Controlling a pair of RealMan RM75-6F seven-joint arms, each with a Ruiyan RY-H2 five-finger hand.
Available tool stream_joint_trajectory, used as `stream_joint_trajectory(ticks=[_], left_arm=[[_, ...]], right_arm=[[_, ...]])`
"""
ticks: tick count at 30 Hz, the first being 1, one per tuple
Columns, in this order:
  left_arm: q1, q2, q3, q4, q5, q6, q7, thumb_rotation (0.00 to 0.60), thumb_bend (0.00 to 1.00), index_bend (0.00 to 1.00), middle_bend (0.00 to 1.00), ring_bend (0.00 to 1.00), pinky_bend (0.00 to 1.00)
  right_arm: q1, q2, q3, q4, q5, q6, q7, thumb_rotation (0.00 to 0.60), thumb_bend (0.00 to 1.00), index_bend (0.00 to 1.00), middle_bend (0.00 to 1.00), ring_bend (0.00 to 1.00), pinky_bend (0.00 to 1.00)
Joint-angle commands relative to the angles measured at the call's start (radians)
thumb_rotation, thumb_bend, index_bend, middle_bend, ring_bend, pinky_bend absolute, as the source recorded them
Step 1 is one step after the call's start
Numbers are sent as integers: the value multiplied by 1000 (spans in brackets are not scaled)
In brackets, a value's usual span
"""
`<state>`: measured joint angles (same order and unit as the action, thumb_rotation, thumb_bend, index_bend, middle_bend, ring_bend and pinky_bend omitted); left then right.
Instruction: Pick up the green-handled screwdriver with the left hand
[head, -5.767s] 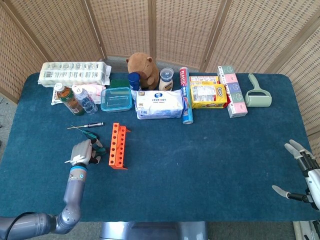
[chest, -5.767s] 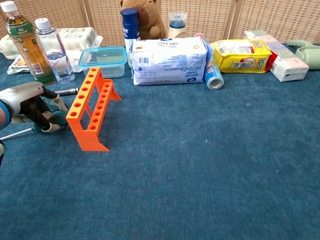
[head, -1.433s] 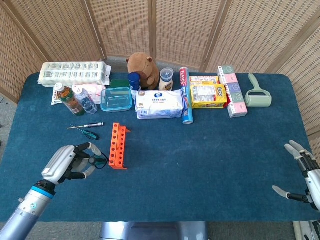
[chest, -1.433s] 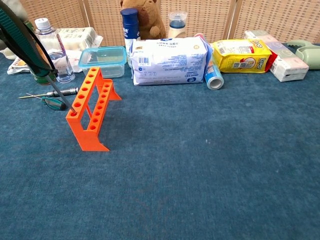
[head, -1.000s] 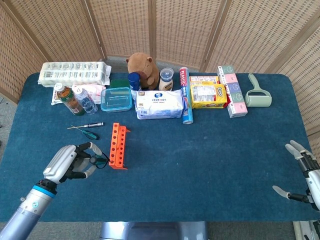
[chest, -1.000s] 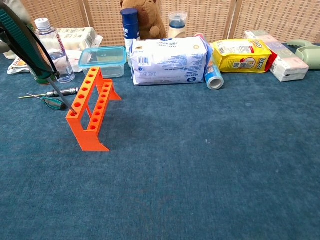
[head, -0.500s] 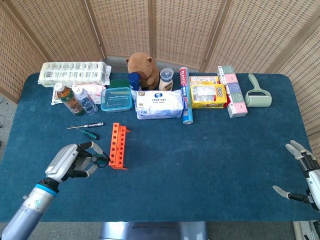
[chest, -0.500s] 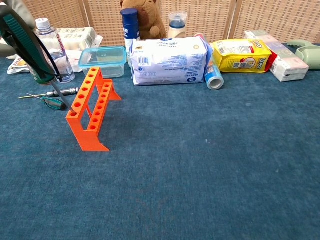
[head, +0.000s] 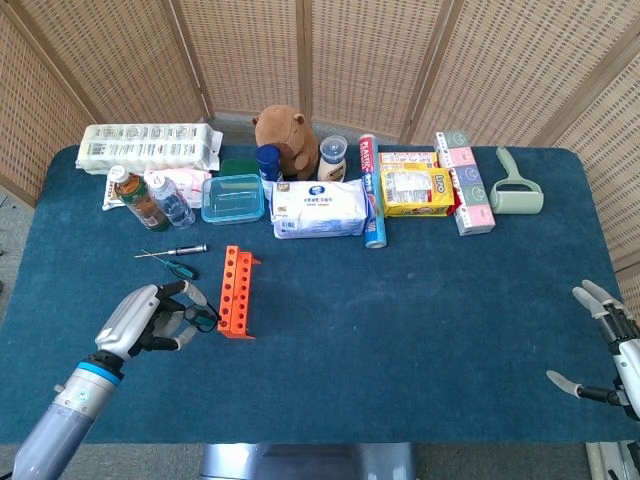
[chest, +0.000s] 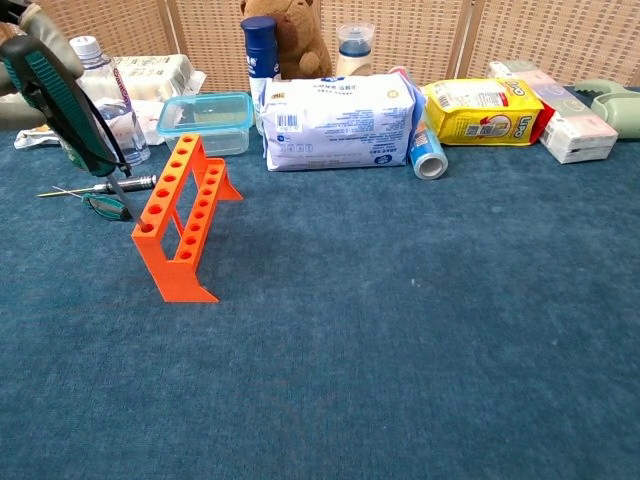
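Left hand (head: 150, 318): lower left of head view, clasped around the green-handled screwdriver (chest: 62, 98), raised off the table (head: 400, 330).
Screwdriver: upper left of chest view, tilted, tip down.
Handling: likely light, rigid; ribbed handle the best place to grasp.
Right hand (head: 610, 350): lower right, fingers spread, empty.

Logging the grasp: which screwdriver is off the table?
The large green-handled screwdriver, held raised in the left hand. The two small screwdrivers lie on the cloth.
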<state>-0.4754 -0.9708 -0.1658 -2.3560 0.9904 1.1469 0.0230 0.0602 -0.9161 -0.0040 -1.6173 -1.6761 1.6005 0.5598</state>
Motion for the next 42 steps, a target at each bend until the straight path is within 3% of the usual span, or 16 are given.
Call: stream_joint_trajectory(ticks=[1,20,27,42], left_arm=[[-4,-6,0,0,-18,2,8,600,516,513,875,919,961],[-45,-56,-9,0,-127,35,86,600,512,513,875,918,962],[-50,-63,-10,0,-126,39,94,600,496,393,875,918,961],[-39,-61,-10,0,-95,49,75,600,494,318,875,918,961]], right_arm=[[0,0,0,-1,-1,1,-1,600,0,0,33,0,0],[0,2,2,2,3,1,9,600,0,0,34,0,0],[0,2,2,1,3,-1,8,600,0,0,34,0,0],[-1,2,4,3,5,0,11,600,0,0,34,0,0]])
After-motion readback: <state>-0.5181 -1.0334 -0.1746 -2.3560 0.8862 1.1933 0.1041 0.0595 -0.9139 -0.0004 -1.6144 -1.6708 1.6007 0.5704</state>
